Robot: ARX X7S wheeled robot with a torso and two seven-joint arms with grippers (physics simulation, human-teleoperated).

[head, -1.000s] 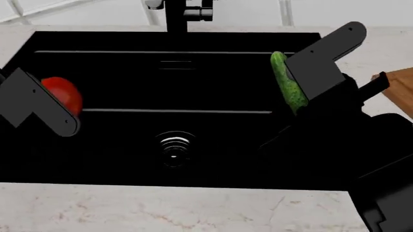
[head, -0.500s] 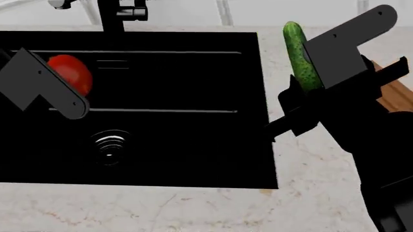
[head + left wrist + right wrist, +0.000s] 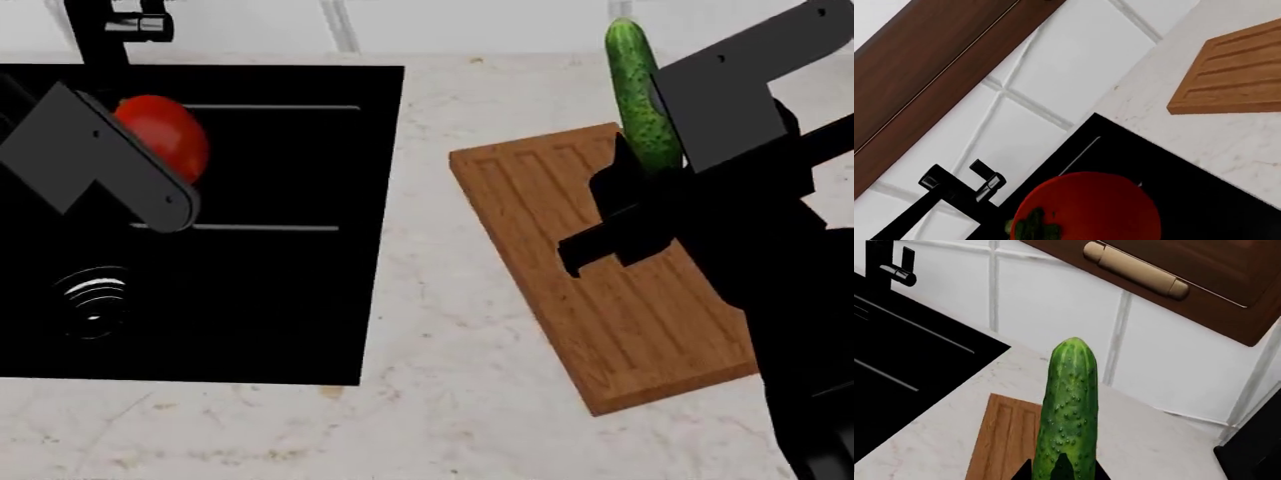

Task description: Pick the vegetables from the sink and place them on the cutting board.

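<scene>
The dark-green cucumber (image 3: pixel 641 95) stands upright in my right gripper (image 3: pixel 650 150), which is shut on its lower end and holds it above the far part of the orange-brown cutting board (image 3: pixel 587 300). In the right wrist view the cucumber (image 3: pixel 1067 410) rises from between the dark fingers (image 3: pixel 1062 469), with the board (image 3: pixel 1004 440) below. The red tomato (image 3: pixel 163 135) is in my left gripper (image 3: pixel 158 165), raised over the black sink (image 3: pixel 267 300). The tomato (image 3: pixel 1087 207) fills the near part of the left wrist view; the fingers are hidden there.
The metal drain (image 3: pixel 91 300) lies in the sink's floor and the black faucet (image 3: pixel 107 25) stands behind the basin. Speckled light counter (image 3: pixel 427 420) surrounds sink and board. White wall tiles and a brown cabinet with a handle (image 3: pixel 1134 270) are behind.
The view has swung right, so the sink slid left and the cutting board came into view. My right gripper carried the cucumber from over the sink to above the board. The left gripper still holds the tomato.
</scene>
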